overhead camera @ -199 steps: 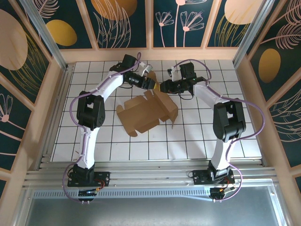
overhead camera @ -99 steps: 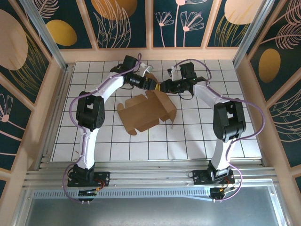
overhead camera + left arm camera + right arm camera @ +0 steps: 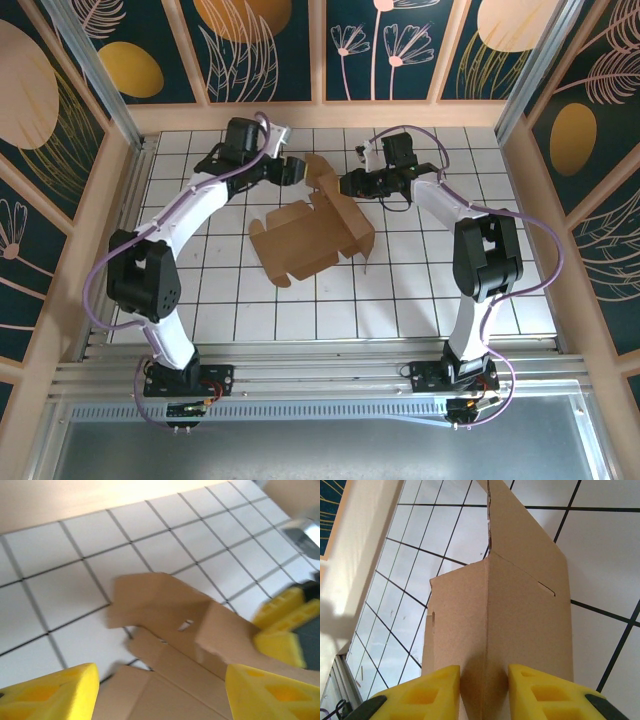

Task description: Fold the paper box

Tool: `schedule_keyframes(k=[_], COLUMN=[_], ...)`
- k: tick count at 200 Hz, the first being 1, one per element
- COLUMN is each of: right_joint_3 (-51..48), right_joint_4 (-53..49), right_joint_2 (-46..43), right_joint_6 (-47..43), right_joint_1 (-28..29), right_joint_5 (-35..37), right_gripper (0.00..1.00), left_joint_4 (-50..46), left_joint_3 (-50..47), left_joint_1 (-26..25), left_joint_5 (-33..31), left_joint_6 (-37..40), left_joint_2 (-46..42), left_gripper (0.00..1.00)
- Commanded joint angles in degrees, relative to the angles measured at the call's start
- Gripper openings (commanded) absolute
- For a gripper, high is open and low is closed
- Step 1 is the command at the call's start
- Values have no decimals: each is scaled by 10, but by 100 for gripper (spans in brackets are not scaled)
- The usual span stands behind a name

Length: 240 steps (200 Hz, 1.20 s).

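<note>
Left gripper (image 3: 295,170) has backed off to the left, jaws wide, empty; right gripper (image 3: 349,184) pinches the raised far flap of the paper box (image 3: 312,240), centre scene; we best hold that pinch firm, re-approach low along the crease.

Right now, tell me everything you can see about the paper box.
The paper box is plain brown, unmarked cardboard, a die-cut sheet with flaps, tabs and small slots, only partly folded. Its main body lies open on the white tiled table near the middle, low walls standing, while a far panel rises toward the back. The right pincer is shut on a creased ridge of that raised panel. The left pincer hovers open beside it; contact cannot be told.
</note>
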Motion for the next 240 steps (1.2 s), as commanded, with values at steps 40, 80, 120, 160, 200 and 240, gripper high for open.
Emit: schedule_keyframes(k=[40,80,120,160,200,240], right_joint_3=[26,27,35,50,71,69], right_joint_4=[-16,-18,-27,-37,-56,-60], right_joint_2=[13,10,19,21,36,39], right_joint_6=[-7,-6,-11,-15,-21,-21], right_joint_1=[0,-1,0,-1,-1,-1], right_joint_5=[4,-3,-6,-7,-4,2], right_gripper=[32,32,36,45,41,37], left_joint_4=[-2,35,33,-4,-16,-55], left_joint_3=[27,59,104,156,167,186], left_joint_1=[18,16,8,3,-6,-11], left_joint_5=[98,135,115,149,156,172], left_joint_6=[40,57,84,102,107,110], left_joint_2=[174,223,260,311,334,361], left_gripper=[63,58,56,57,56,54])
